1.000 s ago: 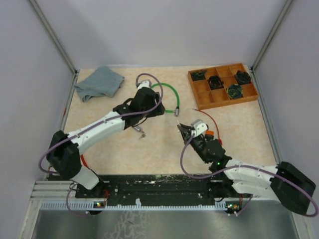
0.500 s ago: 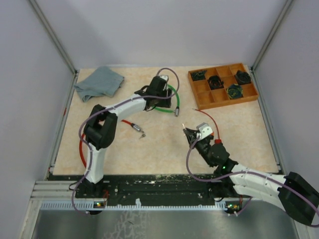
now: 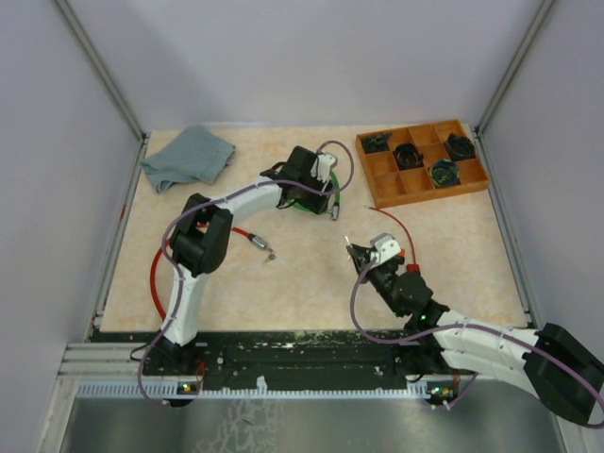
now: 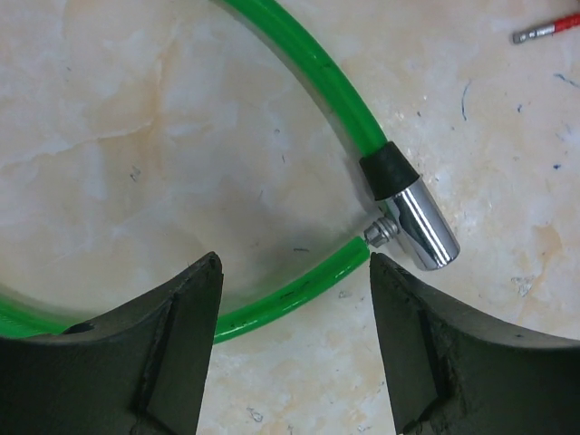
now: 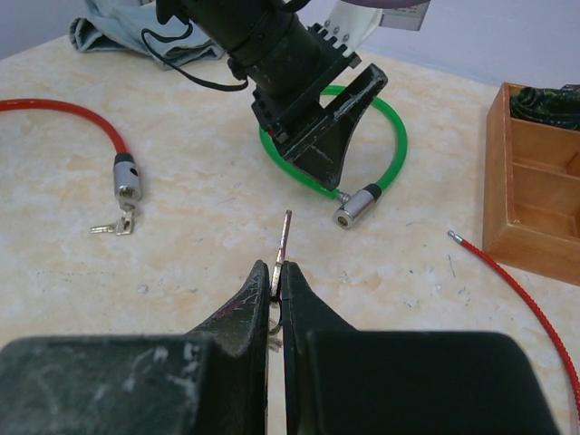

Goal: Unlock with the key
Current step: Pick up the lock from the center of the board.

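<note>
The green cable lock lies in a loop on the table, its chrome cylinder closed over the pin end. My left gripper hangs open just above it, its two black fingers spread along the green cable, touching nothing. From the top view the left gripper covers most of the loop, and the cylinder pokes out beside it. My right gripper is shut on a small silver key, whose blade points at the cylinder a short way ahead. The right gripper stands mid-table.
A red cable lock with a key bunch lies left of centre. The loose red cable end lies right of the green lock. A wooden compartment tray stands at the back right, and a grey cloth at the back left.
The left arm has come down low over the green lock. The right arm with the key shifted slightly early on, then held still.
</note>
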Action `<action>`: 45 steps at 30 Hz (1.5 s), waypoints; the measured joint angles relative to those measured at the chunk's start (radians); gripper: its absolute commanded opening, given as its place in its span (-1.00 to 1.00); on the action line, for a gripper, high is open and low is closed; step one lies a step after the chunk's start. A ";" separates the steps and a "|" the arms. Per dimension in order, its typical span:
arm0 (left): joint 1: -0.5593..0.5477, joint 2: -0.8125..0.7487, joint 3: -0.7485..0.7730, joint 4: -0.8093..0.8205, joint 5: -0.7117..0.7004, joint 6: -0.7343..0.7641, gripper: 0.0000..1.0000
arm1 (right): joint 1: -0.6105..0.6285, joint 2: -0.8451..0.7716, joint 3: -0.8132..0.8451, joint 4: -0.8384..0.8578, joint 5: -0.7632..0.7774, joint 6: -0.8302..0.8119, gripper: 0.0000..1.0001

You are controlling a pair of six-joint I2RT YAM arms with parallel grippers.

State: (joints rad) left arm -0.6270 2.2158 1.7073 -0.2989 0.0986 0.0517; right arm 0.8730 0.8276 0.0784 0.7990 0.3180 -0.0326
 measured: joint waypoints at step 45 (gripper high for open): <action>-0.113 -0.241 -0.291 -0.154 -0.014 -0.092 -0.09 | -0.208 0.030 0.021 -0.166 -0.243 0.318 -1.00</action>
State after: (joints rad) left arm -0.7399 1.9747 1.4162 -0.4526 0.0841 -0.0402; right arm 0.6655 0.8577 0.0990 0.6334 0.0746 0.2855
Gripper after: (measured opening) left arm 0.453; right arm 0.026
